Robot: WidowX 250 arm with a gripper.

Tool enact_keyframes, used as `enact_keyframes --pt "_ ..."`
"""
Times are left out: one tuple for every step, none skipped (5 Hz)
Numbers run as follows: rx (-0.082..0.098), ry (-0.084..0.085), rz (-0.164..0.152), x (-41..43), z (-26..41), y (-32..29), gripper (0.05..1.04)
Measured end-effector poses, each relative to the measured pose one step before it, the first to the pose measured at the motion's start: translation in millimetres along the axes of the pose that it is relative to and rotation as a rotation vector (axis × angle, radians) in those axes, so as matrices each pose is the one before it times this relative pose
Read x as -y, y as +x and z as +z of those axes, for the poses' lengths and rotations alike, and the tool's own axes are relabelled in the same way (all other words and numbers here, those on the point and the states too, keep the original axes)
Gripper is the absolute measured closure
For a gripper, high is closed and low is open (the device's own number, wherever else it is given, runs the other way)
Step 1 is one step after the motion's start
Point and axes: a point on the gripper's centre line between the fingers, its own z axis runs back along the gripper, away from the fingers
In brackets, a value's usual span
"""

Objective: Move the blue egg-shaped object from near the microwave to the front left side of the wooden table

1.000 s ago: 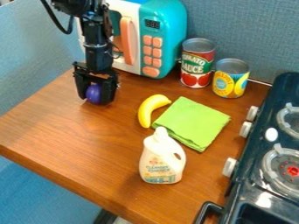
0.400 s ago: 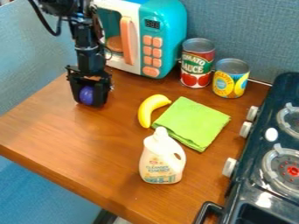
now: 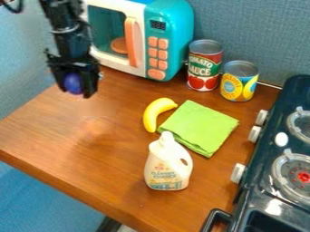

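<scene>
The gripper (image 3: 77, 87) is over the tabletop's (image 3: 115, 167) upper-left part, in front of the toy microwave (image 3: 171, 38), its fingers closed around a purple ball (image 3: 73, 83), which sits between them. To the right of the gripper, a yellow banana (image 3: 155, 113) lies beside a folded green cloth (image 3: 200, 127). A white cleanser bottle (image 3: 168, 167) stands nearer the tabletop's front edge, just below the cloth. Near the back edge, a tomato sauce can (image 3: 204, 65) and a shorter yellow-and-blue can (image 3: 239, 81) stand side by side, with the toy stove (image 3: 257, 183) along the right edge.
</scene>
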Motion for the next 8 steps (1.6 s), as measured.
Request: enact_keyframes --pt "-0.0389 0.0141 0.0545 -11.36 -2.94 -22.15 0.253" --pt "-0.0490 0.0191 -0.0143 -3.50 -10.52 -8.48 0.253" --pt "-0.0612 0.0135 -0.0051 -0.75 -16.75 -9.54 0.253" --pt "-0.0433 -0.0147 -0.0285 6.84 -15.50 -15.56 0.253" --pt "-0.0090 -0.0058 -0.0234 7.22 -5.71 -11.92 0.253" --pt "-0.0153 0.0059 -0.0003 3.70 -1.96 1.48 0.253" --pt "-0.0189 -0.0008 -0.0057 -3.30 -8.50 8.75 0.253" --pt "0.0102 0.0035 -0.0120 -2.42 -1.56 8.96 0.253"
